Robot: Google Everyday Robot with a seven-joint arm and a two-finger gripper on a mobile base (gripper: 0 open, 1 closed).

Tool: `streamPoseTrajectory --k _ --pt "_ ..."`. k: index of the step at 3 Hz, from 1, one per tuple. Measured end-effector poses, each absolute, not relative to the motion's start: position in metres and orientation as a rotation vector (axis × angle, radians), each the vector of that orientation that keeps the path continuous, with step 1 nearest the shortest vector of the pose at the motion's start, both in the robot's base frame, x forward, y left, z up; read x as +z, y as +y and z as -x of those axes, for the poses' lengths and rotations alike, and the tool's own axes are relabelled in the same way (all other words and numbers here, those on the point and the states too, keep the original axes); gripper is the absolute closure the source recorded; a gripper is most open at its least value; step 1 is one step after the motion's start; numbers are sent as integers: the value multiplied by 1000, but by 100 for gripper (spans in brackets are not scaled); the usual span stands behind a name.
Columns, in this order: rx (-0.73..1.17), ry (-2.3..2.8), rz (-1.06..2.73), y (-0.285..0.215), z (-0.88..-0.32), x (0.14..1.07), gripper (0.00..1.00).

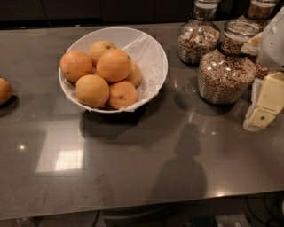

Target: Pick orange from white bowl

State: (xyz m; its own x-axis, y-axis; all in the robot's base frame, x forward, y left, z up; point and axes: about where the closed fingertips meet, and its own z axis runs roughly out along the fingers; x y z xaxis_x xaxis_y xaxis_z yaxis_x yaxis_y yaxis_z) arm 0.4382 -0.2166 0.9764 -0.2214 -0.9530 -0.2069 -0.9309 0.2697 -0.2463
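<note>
The white bowl [153,53], wide and shallow with crinkled paper lining, sits on the grey counter at the back left of centre. It holds several oranges. The orange [114,65], large, round and deep orange, lies on top in the middle of the pile. A similar one [75,65] lies to its left, a paler yellowish one [92,90] in front, and a smaller one with a dark stem dot [122,94] at the front right. The gripper [265,104], cream and white, hangs at the right edge of the view, well to the right of the bowl and away from the fruit.
A lone orange [4,91] lies at the counter's left edge. Glass jars of cereal stand at the back right: one large [226,73] between bowl and gripper, one behind it [198,40], a third [262,9] in the corner. The counter's front edge [133,206] runs along the bottom.
</note>
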Motion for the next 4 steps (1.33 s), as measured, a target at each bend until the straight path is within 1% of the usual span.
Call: streamPoseTrajectory --k 1,2,4 --pt "-99 2231 1724 -217 -438 976 0" --pt "-103 2209 1738 -204 -447 972 0" --pt "-116 2039 1834 -134 -476 983 0"
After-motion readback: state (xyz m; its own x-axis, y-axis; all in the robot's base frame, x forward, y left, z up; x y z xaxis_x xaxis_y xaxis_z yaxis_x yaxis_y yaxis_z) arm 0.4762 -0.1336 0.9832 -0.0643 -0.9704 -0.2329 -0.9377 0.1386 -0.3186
